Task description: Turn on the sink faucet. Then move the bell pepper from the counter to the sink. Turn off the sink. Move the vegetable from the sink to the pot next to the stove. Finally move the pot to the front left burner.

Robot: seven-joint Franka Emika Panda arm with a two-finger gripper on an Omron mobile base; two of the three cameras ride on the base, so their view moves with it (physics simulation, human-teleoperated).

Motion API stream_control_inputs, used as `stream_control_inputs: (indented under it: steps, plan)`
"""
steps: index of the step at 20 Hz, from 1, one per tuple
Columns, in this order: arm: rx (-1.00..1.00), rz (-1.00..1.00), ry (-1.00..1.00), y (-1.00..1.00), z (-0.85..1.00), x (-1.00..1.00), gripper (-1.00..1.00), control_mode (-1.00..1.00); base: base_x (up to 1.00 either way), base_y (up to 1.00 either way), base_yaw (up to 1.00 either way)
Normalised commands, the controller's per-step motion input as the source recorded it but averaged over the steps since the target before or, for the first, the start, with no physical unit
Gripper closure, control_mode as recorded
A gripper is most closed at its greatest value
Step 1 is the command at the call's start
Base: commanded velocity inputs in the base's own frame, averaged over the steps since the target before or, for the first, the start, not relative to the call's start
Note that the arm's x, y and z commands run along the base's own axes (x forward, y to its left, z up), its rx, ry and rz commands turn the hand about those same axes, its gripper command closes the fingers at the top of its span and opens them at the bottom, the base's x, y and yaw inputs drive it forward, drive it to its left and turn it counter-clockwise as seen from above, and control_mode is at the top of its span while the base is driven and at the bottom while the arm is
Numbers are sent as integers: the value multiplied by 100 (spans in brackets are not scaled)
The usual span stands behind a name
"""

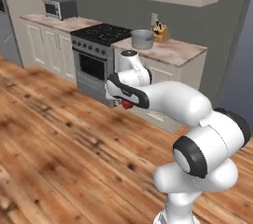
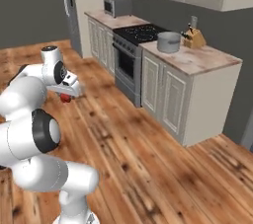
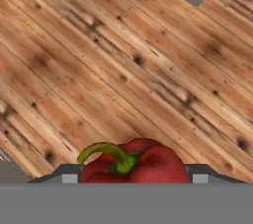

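Observation:
My gripper (image 3: 133,176) is shut on the bell pepper (image 3: 134,163), a glossy red one with a green stem, held over the wooden floor. In the base views the bell pepper (image 1: 127,104) (image 2: 65,98) shows as a red spot under the hand, well short of the cabinets. The grey pot (image 1: 142,39) (image 2: 169,42) stands on the marble counter (image 1: 175,51) (image 2: 200,59), right beside the black stove (image 1: 101,33) (image 2: 140,32). The sink and the sink faucet are out of view.
A knife block (image 1: 161,33) (image 2: 194,38) stands behind the pot. A microwave (image 1: 59,8) (image 2: 117,6) sits on the counter beyond the stove. Wide wooden floor (image 1: 59,139) lies between me and the cabinets.

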Motion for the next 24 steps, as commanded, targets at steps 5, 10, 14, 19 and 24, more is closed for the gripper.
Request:
stream_control_inputs:
  steps: [5, 10, 14, 19, 24]
  plan:
    - [0, 0, 0, 0, 0, 0, 100, 100, 86, -18, -35]
    - [0, 0, 0, 0, 0, 0, 100, 100, 89, -4, -34]
    - [0, 0, 0, 0, 0, 0, 100, 100, 88, 1, -35]
    - [0, 0, 0, 0, 0, 0, 100, 100, 66, 19, -33]
    - [0, 0, 0, 0, 0, 0, 100, 100, 58, 41, -30]
